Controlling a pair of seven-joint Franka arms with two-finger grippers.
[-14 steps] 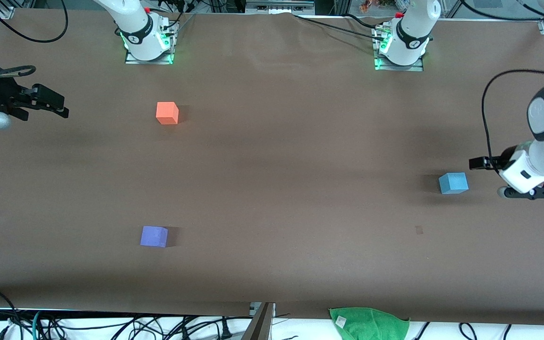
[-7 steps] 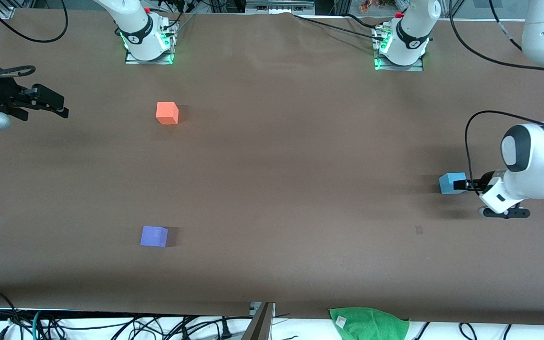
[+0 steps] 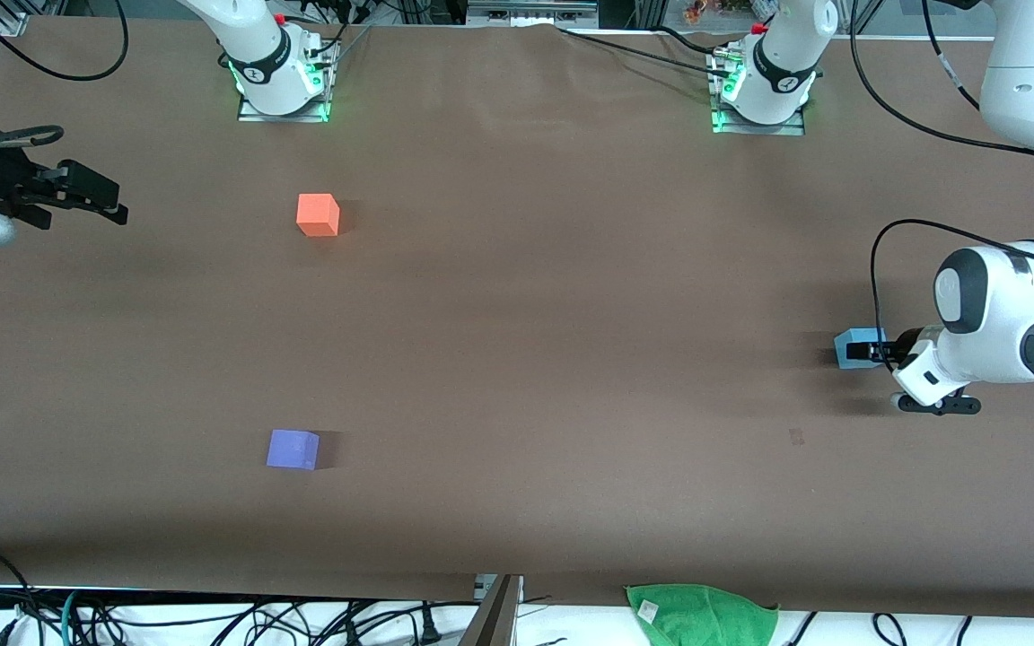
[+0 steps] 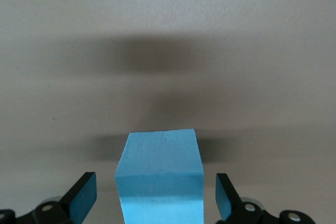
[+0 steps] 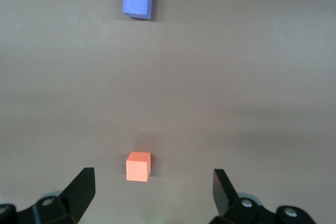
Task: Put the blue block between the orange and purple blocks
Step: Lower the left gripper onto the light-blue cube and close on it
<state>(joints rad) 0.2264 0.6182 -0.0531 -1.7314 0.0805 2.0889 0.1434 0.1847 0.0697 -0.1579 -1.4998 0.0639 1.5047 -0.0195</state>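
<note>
Blue block (image 3: 854, 348): light sky-blue cube, flat on the brown surface (image 3: 553, 359) at the left arm's end. Orange block (image 3: 318, 215) and purple block (image 3: 293, 449): same-size cubes toward the right arm's end, well apart, orange farther from the front camera than purple.

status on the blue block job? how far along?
Early. Done: the left gripper is just over the blue block, fingers open with a gap on each side. In hand: coming down to it. Left: grip, lift and carry it to the gap between the orange block and purple block. The right gripper waits at its end.
</note>
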